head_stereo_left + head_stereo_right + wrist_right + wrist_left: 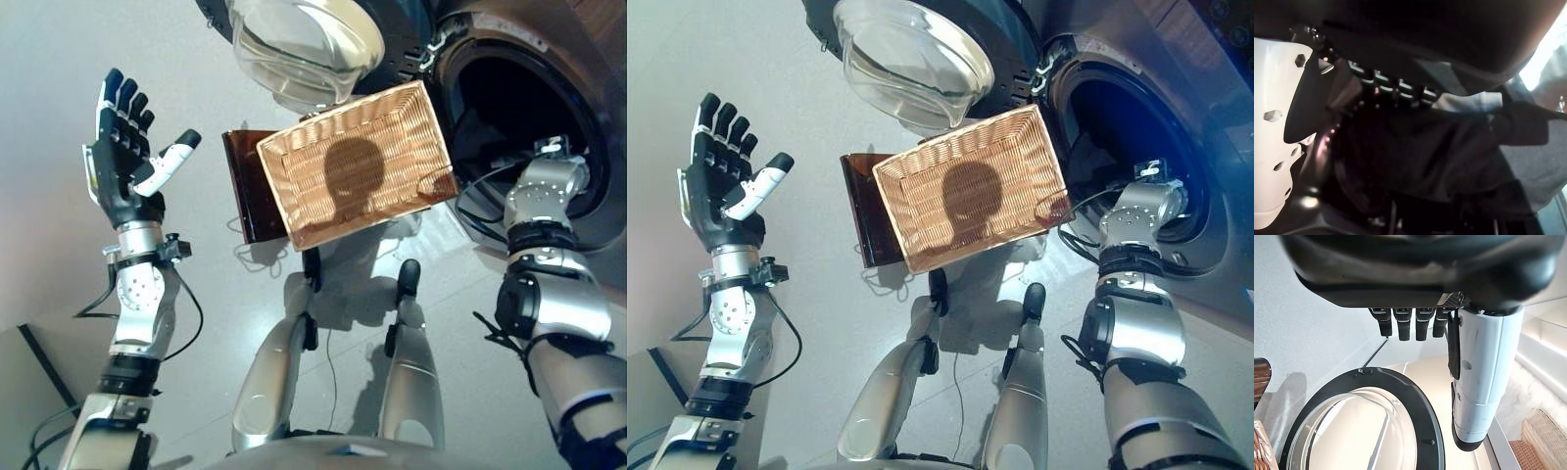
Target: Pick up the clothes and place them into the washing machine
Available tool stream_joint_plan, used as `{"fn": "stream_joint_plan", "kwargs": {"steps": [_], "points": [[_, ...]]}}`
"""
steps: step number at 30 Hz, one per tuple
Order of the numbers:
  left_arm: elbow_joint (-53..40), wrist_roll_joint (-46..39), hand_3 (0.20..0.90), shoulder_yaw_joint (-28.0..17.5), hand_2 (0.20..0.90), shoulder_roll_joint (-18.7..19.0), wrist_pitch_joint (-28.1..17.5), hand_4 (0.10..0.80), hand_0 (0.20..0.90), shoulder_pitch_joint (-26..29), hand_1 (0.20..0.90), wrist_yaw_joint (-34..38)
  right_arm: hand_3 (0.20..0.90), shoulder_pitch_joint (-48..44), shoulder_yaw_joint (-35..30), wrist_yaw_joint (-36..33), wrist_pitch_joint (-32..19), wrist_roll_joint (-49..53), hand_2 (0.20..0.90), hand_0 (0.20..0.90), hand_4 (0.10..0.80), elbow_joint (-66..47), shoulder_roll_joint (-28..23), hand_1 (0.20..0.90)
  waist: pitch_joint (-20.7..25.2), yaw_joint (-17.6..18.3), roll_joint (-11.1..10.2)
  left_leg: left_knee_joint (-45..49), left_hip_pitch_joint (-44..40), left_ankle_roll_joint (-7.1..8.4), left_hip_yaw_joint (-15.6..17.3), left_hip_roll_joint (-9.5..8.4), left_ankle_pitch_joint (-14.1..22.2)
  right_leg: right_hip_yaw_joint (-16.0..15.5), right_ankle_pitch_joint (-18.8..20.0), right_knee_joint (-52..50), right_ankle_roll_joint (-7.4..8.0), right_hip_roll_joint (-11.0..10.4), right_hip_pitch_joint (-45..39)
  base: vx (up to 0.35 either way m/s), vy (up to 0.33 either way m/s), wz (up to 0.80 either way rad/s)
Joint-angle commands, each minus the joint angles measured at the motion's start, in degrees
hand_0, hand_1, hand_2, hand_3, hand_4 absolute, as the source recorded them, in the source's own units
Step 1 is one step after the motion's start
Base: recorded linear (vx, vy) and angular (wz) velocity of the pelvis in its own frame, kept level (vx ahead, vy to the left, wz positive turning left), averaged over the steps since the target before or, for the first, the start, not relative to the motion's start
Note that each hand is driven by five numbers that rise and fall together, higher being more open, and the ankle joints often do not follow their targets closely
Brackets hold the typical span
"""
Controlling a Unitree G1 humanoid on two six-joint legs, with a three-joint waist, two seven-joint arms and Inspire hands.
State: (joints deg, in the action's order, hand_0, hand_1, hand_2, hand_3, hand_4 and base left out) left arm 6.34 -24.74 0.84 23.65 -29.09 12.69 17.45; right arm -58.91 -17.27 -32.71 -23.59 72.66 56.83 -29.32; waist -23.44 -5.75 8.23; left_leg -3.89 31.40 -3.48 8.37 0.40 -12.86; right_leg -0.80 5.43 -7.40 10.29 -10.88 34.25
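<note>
The shallow wicker basket rests on the low dark brown box and holds no clothes. The washing machine stands at the right with its drum open. My right arm reaches into the drum opening, and the hand is past the rim. In the right wrist view my right hand has straight fingers and a white-covered thumb. Dark clothes lie in the drum just past them, not gripped. My left hand is raised at the far left, open and empty.
The machine's round glass door hangs open above the basket's far edge; it also shows in the left wrist view. Pale floor spreads to the left of the box.
</note>
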Motion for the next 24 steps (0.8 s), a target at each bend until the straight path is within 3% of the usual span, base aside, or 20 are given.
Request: {"fn": "stream_joint_plan", "kwargs": {"steps": [1,17,24], "points": [[-6.3,-0.5,0.900,-1.3,0.900,2.8,-5.1,0.800,0.900,-4.8,0.900,0.2,0.900,-5.3,12.8,5.4,-12.4,-12.7,0.900,0.900,0.800,-11.2,-22.3,0.900,16.4,0.2,-1.7,-0.9,-5.2,12.74,-1.2,6.55,3.9,-2.6,-3.2,2.8,-3.68,5.0,-4.1,0.000,0.000,0.00],[-5.3,-0.7,0.900,-0.1,0.900,0.0,-3.4,0.800,0.900,-4.5,0.900,-0.1,0.900,10.6,8.7,9.1,-13.6,-11.7,0.900,0.900,0.800,-19.6,3.3,0.900,14.2,0.0,-0.2,-0.2,-5.2,11.65,-0.9,5.74,4.3,-2.4,-2.9,2.5,-4.06,4.2,-4.1,-0.006,0.004,-0.02],[-4.9,0.5,0.900,-0.7,0.900,-1.1,-3.2,0.800,0.900,-5.0,0.900,0.8,0.900,18.8,7.0,7.1,-15.2,-16.0,0.900,0.900,0.800,-25.0,10.9,0.900,13.9,0.6,-0.3,0.0,-5.1,11.53,-1.0,5.56,4.3,-2.7,-2.7,3.0,-3.99,3.9,-4.8,-0.007,0.001,-0.02]]}}
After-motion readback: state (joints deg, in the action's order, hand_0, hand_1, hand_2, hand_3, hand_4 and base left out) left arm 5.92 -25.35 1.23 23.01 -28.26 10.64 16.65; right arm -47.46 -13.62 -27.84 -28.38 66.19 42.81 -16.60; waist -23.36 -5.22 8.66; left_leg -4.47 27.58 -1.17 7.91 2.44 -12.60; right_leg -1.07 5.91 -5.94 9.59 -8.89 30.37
